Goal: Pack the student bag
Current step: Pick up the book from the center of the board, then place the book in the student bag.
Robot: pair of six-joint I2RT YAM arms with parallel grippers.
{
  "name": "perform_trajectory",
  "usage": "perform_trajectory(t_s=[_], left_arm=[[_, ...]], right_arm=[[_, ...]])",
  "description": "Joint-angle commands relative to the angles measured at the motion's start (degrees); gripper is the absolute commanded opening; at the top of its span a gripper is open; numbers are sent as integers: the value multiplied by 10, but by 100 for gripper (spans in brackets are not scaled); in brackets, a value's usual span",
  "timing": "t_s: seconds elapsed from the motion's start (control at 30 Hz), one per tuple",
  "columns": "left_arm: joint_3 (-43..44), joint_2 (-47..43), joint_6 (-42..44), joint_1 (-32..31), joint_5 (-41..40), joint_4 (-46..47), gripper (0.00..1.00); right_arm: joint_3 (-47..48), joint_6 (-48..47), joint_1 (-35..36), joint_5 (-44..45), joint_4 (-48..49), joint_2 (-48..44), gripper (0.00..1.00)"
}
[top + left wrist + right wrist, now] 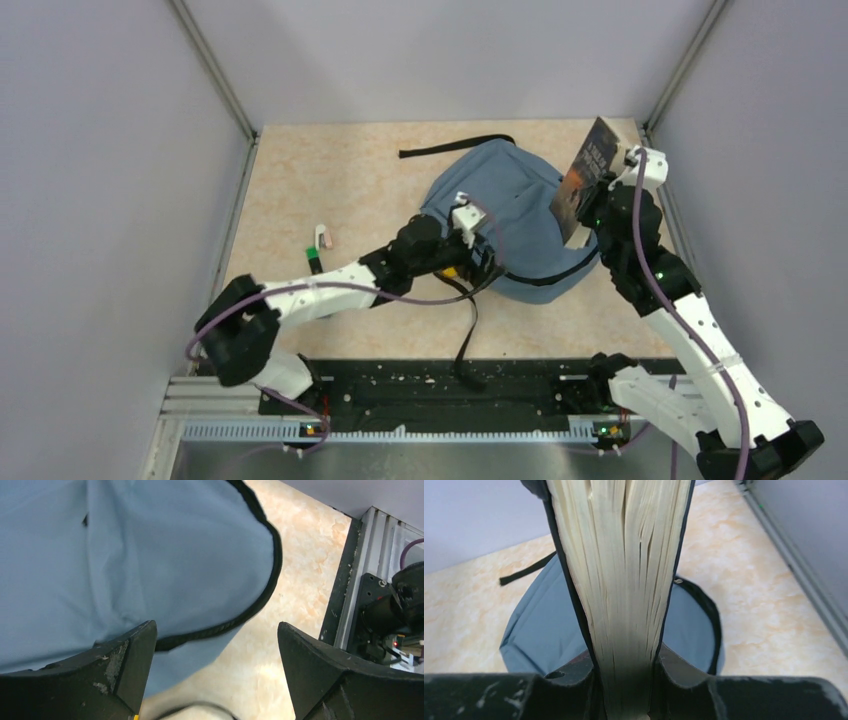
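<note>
**Overhead and wrist views.** The student bag point(510, 200) is shown lying flat on the marbled surface point(330, 170), right of centre. One black strap point(455, 150) is trailed toward the far wall. The left hand point(487, 258) is placed at the bag's near-left edge. In the left wrist view its fingers point(125, 665) are seen spread wide above blue fabric and bare surface, with nothing held between them. The right hand point(624, 685) is closed on a thick, dark-covered book point(624, 570), which is gripped by its lower end and held upright above the bag's right side. A small green-and-black item point(314, 263) and a pale item point(322, 238) are seen to the left, well apart from the bag.
</note>
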Motion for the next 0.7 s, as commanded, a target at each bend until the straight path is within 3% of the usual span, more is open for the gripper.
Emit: perform_trajectory(t_s=[0.0,0.2,0.4,0.67], left_arm=[[96,99,32,-33,13,77,95],[201,214,34,-53,56,79,95],[246,272,38,-63,75,66,96],[293,309,85,-89,-13,-12,97]], right_arm=[[53,-19,0,123,22,-37,0],[44,-21,0,159,-16,-65,0],[40,-20,0,174,-40,-92,0],[41,-17,0,161,-57,-102,0]])
